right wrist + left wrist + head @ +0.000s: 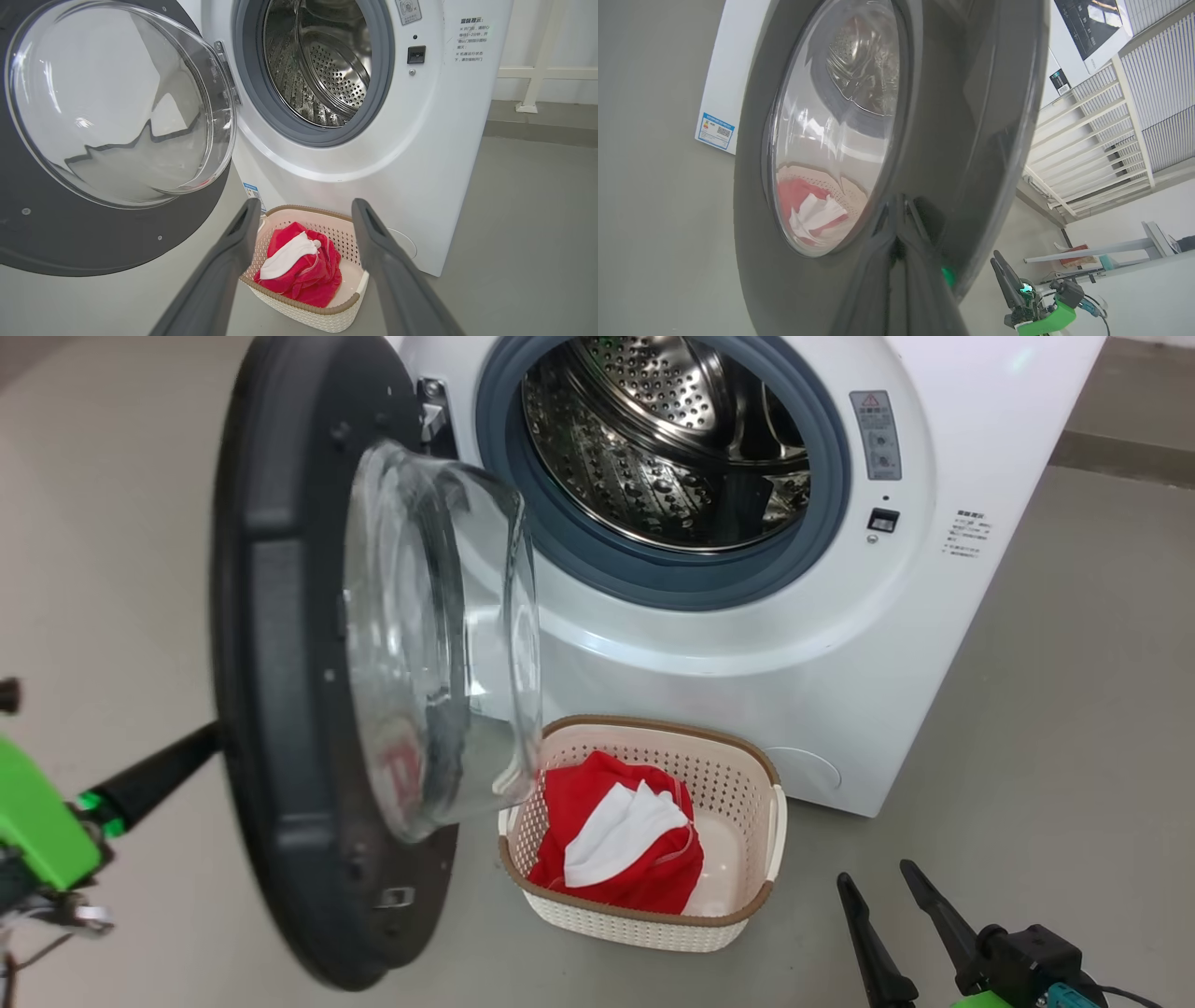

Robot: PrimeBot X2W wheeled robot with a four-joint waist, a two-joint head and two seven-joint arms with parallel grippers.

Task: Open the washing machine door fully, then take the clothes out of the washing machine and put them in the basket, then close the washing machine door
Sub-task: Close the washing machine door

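Note:
The washing machine [840, 663] stands with its drum [672, 439] showing bare steel. The washing machine door [271, 663] is swung out to the left, its glass bowl facing the opening. Below it sits the basket [644, 933], which holds the red and white clothes [616, 840]. My left gripper [898, 235] is shut, its tips against the door's glossy black outer face [962, 116]. In the head view its dark finger [159, 770] runs behind the rim. My right gripper [876, 873] hangs open and empty at the lower right, short of the basket [303, 317] and the clothes [299, 266].
Grey floor surrounds the machine. A blue sticker [714, 130] sits low on its front. A white railing [537, 74] stands behind to the right, past a raised floor strip [1120, 457]. The door overhangs the basket's left end.

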